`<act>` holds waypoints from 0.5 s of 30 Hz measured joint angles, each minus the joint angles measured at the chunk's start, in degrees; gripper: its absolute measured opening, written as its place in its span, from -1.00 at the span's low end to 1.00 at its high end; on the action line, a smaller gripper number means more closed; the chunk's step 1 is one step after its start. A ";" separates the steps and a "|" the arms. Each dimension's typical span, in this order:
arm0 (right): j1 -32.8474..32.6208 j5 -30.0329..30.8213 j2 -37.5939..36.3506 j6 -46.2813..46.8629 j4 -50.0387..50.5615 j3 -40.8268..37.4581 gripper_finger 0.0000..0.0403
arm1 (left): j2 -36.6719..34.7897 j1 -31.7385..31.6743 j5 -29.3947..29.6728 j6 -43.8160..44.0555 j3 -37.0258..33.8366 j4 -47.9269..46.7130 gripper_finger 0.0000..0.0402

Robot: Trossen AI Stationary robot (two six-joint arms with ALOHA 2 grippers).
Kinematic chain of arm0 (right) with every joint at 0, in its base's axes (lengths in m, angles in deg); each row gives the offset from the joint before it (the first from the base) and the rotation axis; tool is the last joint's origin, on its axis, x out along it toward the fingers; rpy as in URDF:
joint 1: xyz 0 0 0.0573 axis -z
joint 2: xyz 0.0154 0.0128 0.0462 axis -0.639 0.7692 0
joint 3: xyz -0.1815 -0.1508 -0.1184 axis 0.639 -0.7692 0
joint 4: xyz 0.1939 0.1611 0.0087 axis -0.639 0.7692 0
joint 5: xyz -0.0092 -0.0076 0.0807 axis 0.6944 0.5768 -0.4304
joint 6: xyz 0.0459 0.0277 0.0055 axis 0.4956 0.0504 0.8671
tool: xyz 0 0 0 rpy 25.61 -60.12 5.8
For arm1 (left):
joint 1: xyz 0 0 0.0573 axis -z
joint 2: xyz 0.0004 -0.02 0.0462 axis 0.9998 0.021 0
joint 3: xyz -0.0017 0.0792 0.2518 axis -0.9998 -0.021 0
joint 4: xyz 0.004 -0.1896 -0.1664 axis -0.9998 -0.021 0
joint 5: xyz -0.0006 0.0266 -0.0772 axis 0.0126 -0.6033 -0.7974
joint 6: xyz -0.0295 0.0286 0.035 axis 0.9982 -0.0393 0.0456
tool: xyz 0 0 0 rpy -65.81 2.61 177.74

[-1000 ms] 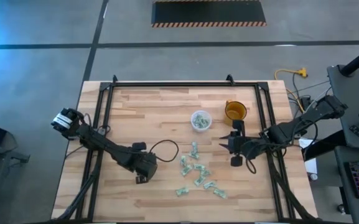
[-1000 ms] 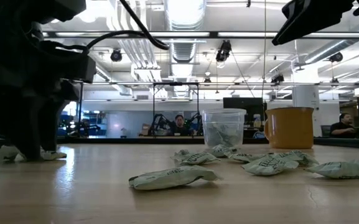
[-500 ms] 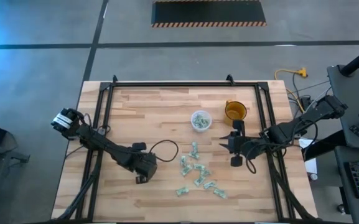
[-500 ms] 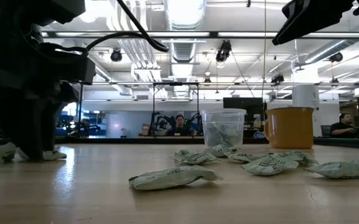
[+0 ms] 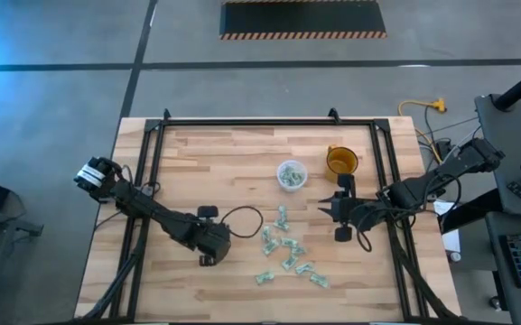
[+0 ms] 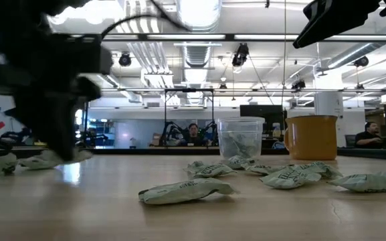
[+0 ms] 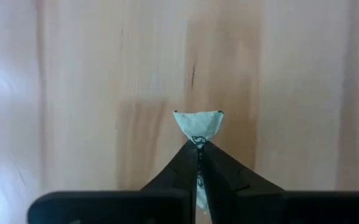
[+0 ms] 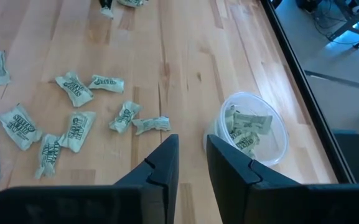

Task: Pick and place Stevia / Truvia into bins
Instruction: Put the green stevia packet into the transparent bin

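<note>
High view, left gripper: low over the pale wooden slatted table, left of the packet scatter, near side
High view, right gripper: waiting right of centre, just right of the scatter
High view, small round translucent plastic cup: middle of the table, far of the scatter, green-and-white packets inside
High view, orange round cup: just right of the clear cup
High view, small flat pale green and white paper sachets: loose on the wood between the grippers, spreading toward the near edge

Low view, clear cup: upright, far behind the sachets, orange cup beside it on the right
Low view, sachets: crumpled, lying flat on the tabletop

Left wrist view, left gripper: fingers pinched together on one pale green and white sachet, its end fanning out past the fingertips above bare wood

Right wrist view, right gripper: fingers narrowly apart, nothing between them
Right wrist view, clear cup: holding several sachets, the loose ones on the wood beside it
</note>
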 joint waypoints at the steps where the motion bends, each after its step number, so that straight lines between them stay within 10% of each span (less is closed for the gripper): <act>1: 0.01 0.00 0.00 0.00 -0.01 0.00 -0.63 | 0.00 -0.01 1.09 -2.85 0.32 1.59 -0.98; 15: 0.01 0.00 0.02 0.00 -0.07 0.00 -0.65 | 0.00 -8.67 12.69 -52.42 0.43 43.63 -0.98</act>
